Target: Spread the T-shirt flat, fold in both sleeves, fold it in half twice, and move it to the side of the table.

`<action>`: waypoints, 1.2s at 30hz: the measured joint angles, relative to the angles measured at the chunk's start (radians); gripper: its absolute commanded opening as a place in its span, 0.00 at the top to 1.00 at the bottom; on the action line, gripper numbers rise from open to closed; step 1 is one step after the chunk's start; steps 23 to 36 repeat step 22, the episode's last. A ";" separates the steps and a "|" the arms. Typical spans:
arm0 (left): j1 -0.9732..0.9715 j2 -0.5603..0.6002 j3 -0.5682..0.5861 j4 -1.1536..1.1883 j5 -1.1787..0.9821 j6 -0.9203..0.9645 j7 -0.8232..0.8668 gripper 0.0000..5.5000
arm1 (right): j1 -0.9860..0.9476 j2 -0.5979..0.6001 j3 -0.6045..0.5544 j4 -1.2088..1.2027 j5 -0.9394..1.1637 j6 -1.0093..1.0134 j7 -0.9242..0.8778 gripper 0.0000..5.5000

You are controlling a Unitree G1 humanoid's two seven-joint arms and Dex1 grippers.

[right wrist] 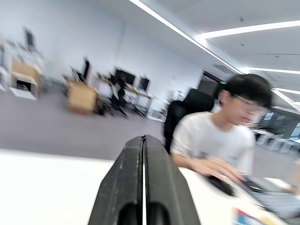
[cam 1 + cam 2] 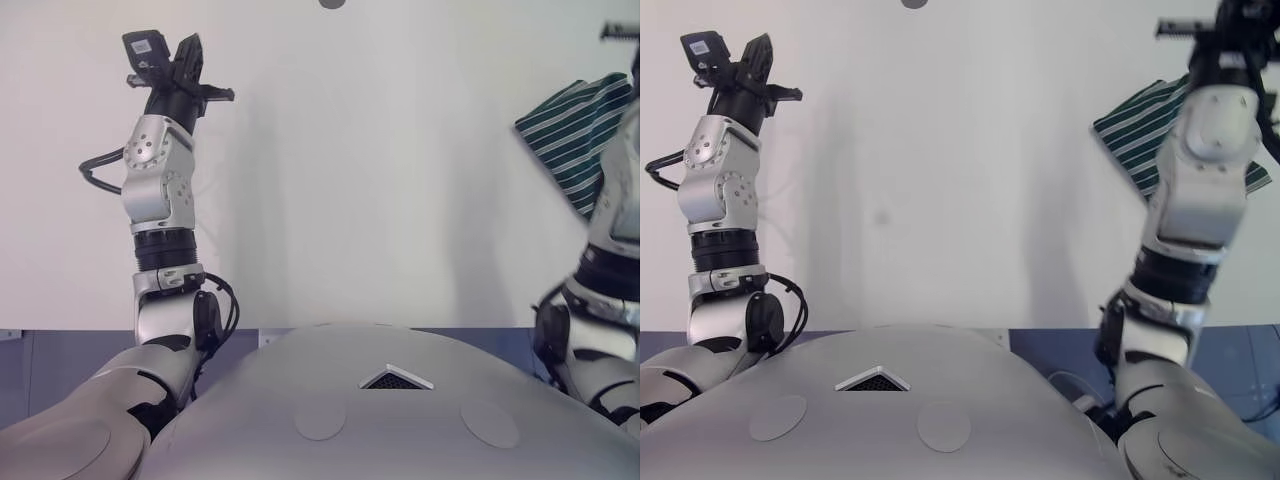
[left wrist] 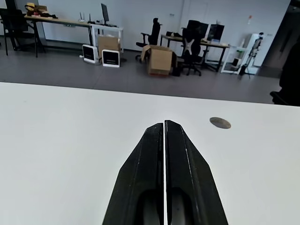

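T-shirt point(image 2: 1135, 130), striped, at table point(image 2: 350, 200) right side; left gripper point(image 3: 164, 124), right gripper point(image 1: 143, 138) closed.

Wide stretch of white table point(image 2: 940, 180) left of T-shirt point(image 2: 1132, 135): room to pass btwn the arms. R arm point(image 2: 1205, 170) reaches forward, about level, in front of T-shirt's right part, blocking approach there. L arm point(image 2: 160, 190) also reaches forward, about level, well left of T-shirt. Small dark disc point(image 3: 220, 122) at table's far edge, left of T-shirt.

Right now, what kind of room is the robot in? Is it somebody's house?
Not a house. It looks like a big open office, maybe a lab. Beyond the white table you can see desks with monitors, rolling office chairs and a cardboard box on the grey floor.
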State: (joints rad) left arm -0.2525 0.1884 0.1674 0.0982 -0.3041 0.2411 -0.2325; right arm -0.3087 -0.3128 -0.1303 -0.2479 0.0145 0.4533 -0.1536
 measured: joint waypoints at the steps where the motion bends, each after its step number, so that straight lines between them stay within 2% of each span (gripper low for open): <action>1: 0.017 -0.007 -0.007 -0.005 0.000 0.002 -0.001 0.99 | 0.026 0.064 0.028 0.028 0.005 -0.004 -0.013 1.00; 3: 0.056 -0.019 -0.016 -0.003 0.001 0.015 0.002 0.99 | 0.097 0.134 0.054 0.077 -0.003 -0.015 -0.032 1.00; 16: 0.005 -0.038 -0.048 0.118 0.103 -0.032 0.077 0.99 | 0.169 0.196 0.104 0.110 -0.067 -0.083 -0.024 1.00; 20: -0.046 -0.043 -0.059 0.141 0.118 -0.060 0.074 0.99 | 0.210 0.177 0.104 0.089 -0.097 -0.107 -0.005 1.00; 36: -0.050 -0.041 -0.058 0.171 0.120 -0.075 0.069 0.99 | 0.222 0.162 0.103 0.087 -0.104 -0.121 0.010 1.00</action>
